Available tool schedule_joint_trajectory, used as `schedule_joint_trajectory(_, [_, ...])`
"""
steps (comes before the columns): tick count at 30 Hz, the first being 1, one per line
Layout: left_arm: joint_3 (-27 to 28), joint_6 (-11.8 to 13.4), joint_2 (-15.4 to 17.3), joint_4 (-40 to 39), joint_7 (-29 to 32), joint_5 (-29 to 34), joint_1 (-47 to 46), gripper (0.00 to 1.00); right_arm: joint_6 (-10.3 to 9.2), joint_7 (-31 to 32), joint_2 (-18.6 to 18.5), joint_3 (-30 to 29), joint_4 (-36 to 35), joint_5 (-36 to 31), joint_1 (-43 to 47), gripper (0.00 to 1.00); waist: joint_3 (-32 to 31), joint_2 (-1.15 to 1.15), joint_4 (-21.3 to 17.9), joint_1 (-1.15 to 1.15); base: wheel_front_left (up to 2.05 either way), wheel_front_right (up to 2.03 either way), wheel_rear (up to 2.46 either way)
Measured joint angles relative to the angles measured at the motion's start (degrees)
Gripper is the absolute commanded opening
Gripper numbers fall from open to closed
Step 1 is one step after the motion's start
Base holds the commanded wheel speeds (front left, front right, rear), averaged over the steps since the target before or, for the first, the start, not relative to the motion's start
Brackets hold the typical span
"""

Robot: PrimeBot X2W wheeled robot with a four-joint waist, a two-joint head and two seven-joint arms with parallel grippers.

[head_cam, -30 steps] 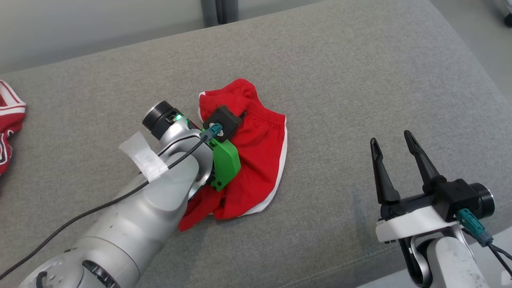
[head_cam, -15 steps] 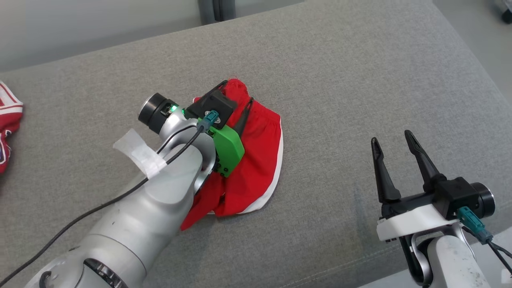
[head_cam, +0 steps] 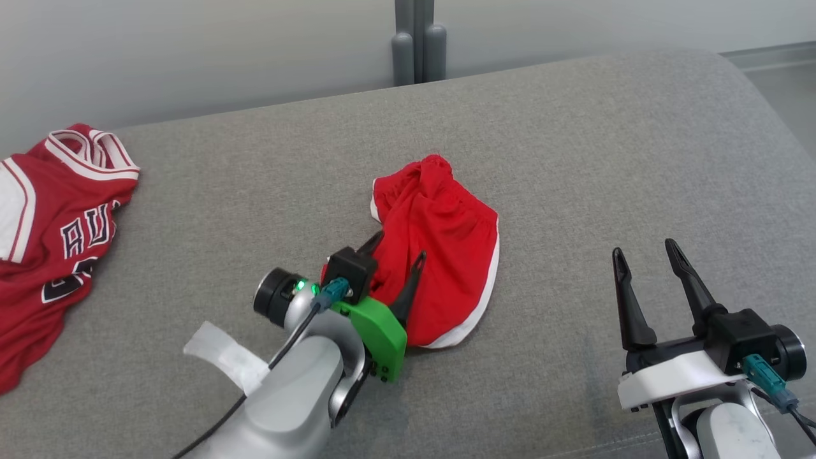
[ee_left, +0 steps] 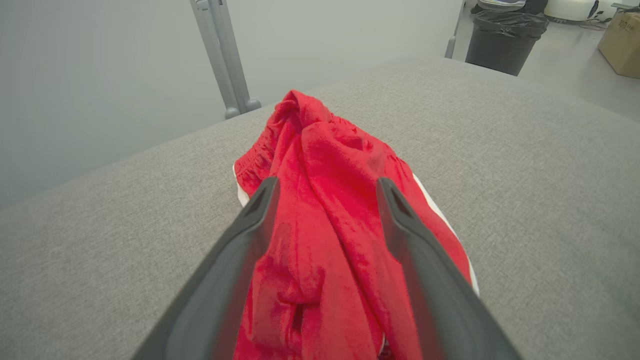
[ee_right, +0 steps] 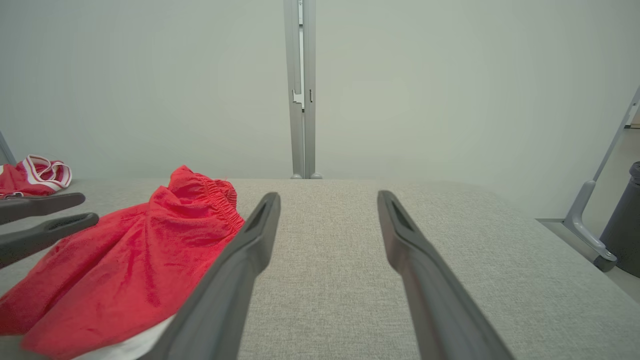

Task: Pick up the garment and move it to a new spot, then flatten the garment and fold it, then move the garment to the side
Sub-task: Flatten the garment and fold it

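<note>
Head camera looks down; both wrist cameras skim low, sharing the garment [head_cam: 440, 255].

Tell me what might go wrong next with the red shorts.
1. The shorts lie bunched in folds; closing the open left gripper there may pinch several layers, so flattening fails.
2. The right gripper hangs open off to the side, so a one-handed pull may just drag the heap across the grey cushion.

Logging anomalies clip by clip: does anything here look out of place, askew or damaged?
Nothing damaged. The red shorts lie bunched on the grey cushion, not flat. A strip of pale tape sticks out loose from the left arm. A red jersey lies rumpled at the cushion's left end.
</note>
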Motion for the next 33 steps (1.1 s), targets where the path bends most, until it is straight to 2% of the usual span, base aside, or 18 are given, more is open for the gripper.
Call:
schedule_joint_trajectory(8, [0.9, 0.23, 0.01, 0.29, 0.0, -0.82, 8.71, 1.0, 0.0, 0.0, 0.0, 0.1, 0.1, 0.09, 1.01, 1.0, -3.31, 0.0, 2.9, 0.0, 0.0, 0.0, 0.0])
schedule_joint_trajectory(17, [0.77, -0.22, -0.02, 5.25, -0.01, -1.78, 11.16, 1.0, 0.0, 0.0, 0.0, 0.23, 0.05, 0.13, 1.23, 1.0, -3.77, 0.0, 2.91, 0.0, 0.0, 0.0, 0.0])
schedule_joint_trajectory(18, [0.57, -0.44, -0.04, 5.98, -0.07, -2.07, 11.16, 0.82, 0.0, 0.0, 0.0, 0.24, 0.04, 0.08, 1.22, 1.0, -3.7, 0.0, 2.78, 0.0, 0.0, 0.0, 0.0])
schedule_joint_trajectory(19, [0.42, -0.59, -0.02, 6.52, -0.08, -2.4, 11.16, 0.46, 0.0, 0.0, 0.0, 0.23, 0.04, 0.03, 1.22, 1.0, -3.62, 0.0, 2.66, 0.0, 0.0, 0.0, 0.0])
schedule_joint_trajectory(20, [0.2, -0.7, -0.01, 7.0, -0.08, -2.61, 11.15, 0.19, 0.0, 0.0, 0.0, 0.21, 0.02, -0.04, 1.22, 1.0, -3.54, 0.0, 2.56, 0.0, 0.0, 0.0, 0.0])
schedule_joint_trajectory(21, [-0.02, -0.74, -0.02, 7.27, -0.08, -2.83, 11.14, 0.0, 0.0, 0.0, 0.0, 0.15, 0.02, -0.08, 1.21, 1.0, -3.47, 0.0, 2.5, 0.0, 0.0, 0.0, 0.0])
schedule_joint_trajectory(26, [1.33, -0.23, -0.03, 5.1, -0.08, -2.92, 10.4, 0.0, 0.0, 0.0, 0.0, -0.55, -0.1, -0.18, 1.21, 1.0, -3.29, 0.0, 2.81, 0.0, 0.0, 0.0, 0.0])
schedule_joint_trajectory(33, [6.36, 0.86, 0.6, -1.35, -0.08, -0.08, 9.68, 0.0, 0.0, 0.0, 0.0, -0.56, -0.09, -0.18, 1.32, 1.0, -3.74, 0.0, 3.97, 0.0, 0.0, 0.0, 0.0])
